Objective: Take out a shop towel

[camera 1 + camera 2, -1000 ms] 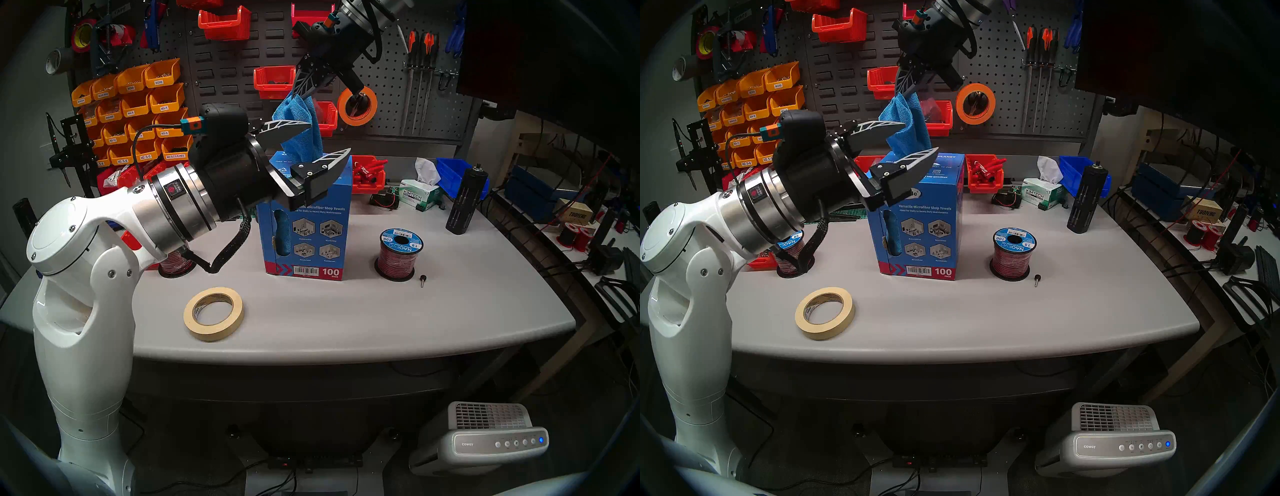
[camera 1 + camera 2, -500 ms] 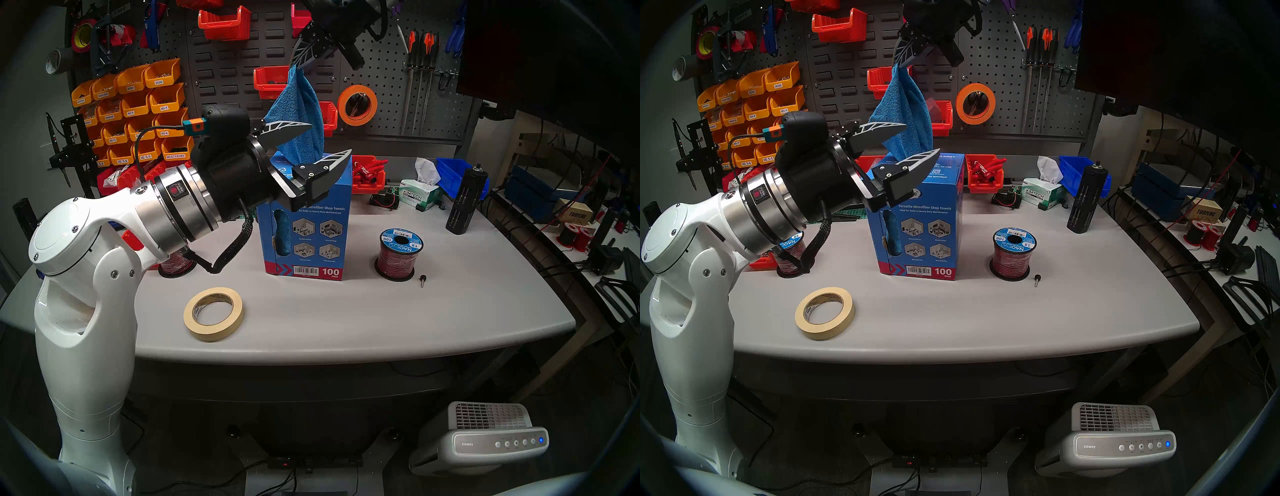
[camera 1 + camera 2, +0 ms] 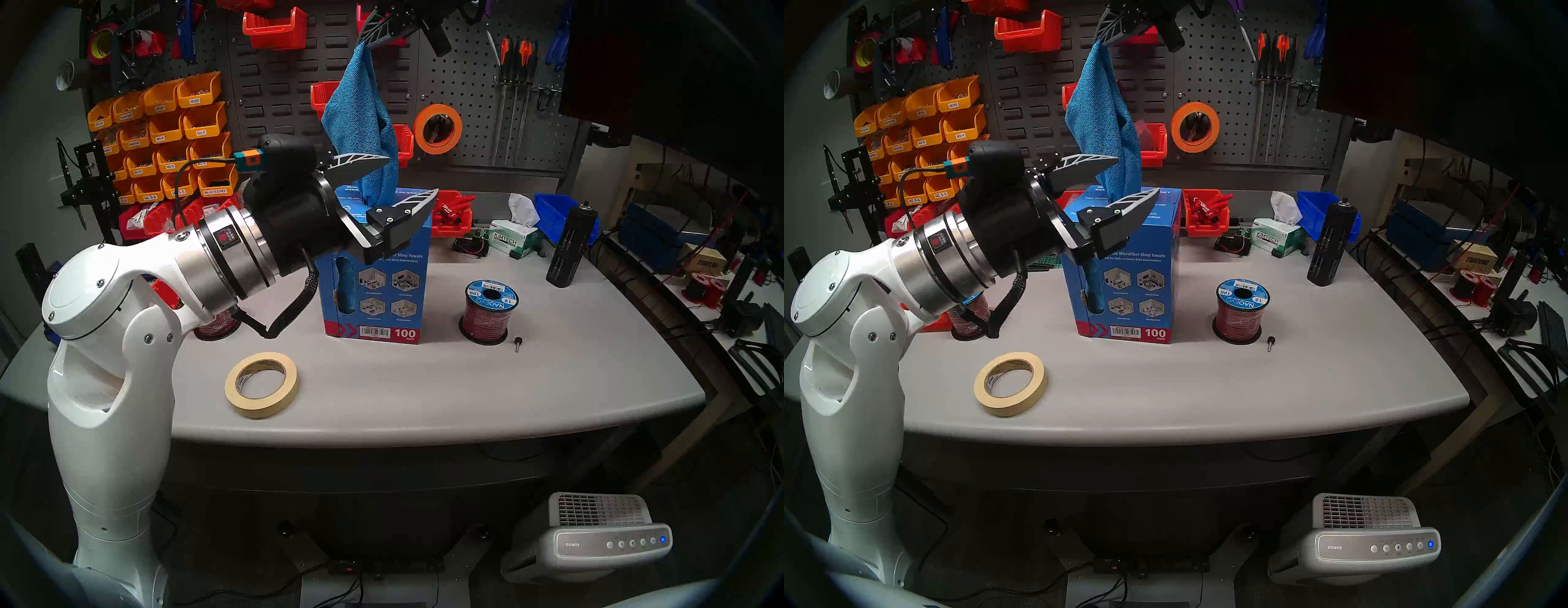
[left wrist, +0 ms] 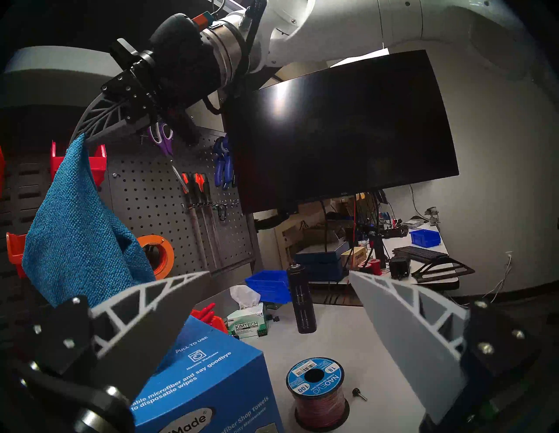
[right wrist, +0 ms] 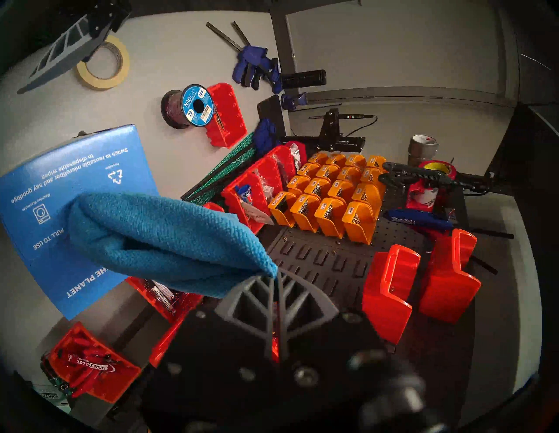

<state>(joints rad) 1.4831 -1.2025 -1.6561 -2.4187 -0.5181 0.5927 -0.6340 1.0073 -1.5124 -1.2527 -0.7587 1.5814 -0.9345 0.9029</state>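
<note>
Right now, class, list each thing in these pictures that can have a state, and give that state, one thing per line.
shop towel: pinched at its top corner, hanging, lower end still in the carton's top slot
blue carton: upright on the table, towel coming out of its top
right gripper: shut on the towel
left gripper: open, holding nothing
Kimtech carton: white tissue sticking out
masking tape roll: lying flat

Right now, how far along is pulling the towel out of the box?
Done: the right gripper is shut on a corner of the blue towel and holds it high above the box. In hand: the towel's lower end looks still inside the box's top slot. Left: getting that end clear. The left gripper is open beside the box top, touching nothing I can see.
</note>
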